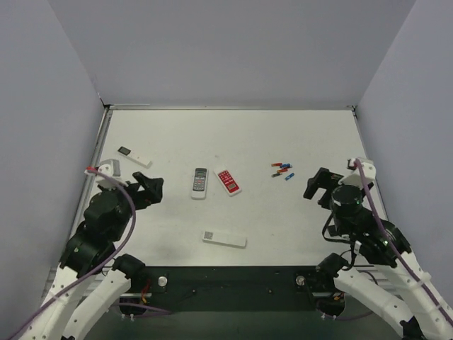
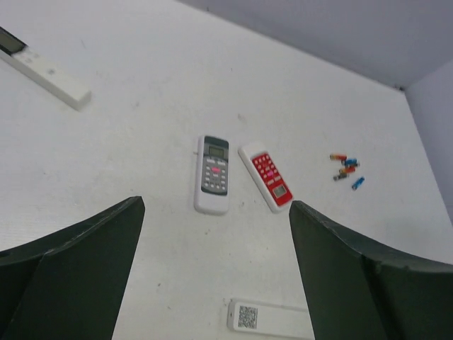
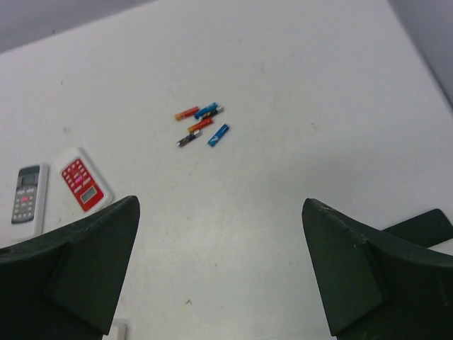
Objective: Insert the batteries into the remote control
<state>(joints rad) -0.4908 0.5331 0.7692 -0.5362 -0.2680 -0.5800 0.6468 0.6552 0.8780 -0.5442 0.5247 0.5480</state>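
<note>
**Top view.** A white table (image 1: 283, 227) sits boxed in by plain lilac-grey walls on three sides. The remote control (image 1: 224, 239) lies near the front edge, about midway between the two arms. Its long axis runs almost left to right, and the end with the small grey square points left and sits slightly farther from the arms. The batteries (image 1: 282, 170) form a loose bunch right of centre, well apart from it. The left gripper (image 1: 150, 188) and right gripper (image 1: 319, 185) hover at either side, jaws spread and empty.

**Left wrist.** The dark fingers (image 2: 85, 269) stand wide apart. The remote control (image 2: 272, 319) shows at the bottom edge, patterned square to the left. Beyond it lie a grey-faced remote (image 2: 213, 173) and a red-faced remote (image 2: 269, 177).

**Right wrist.** The fingers (image 3: 78, 262) are equally wide. The batteries (image 3: 202, 125) lie ahead, most slanting the same way.
</note>
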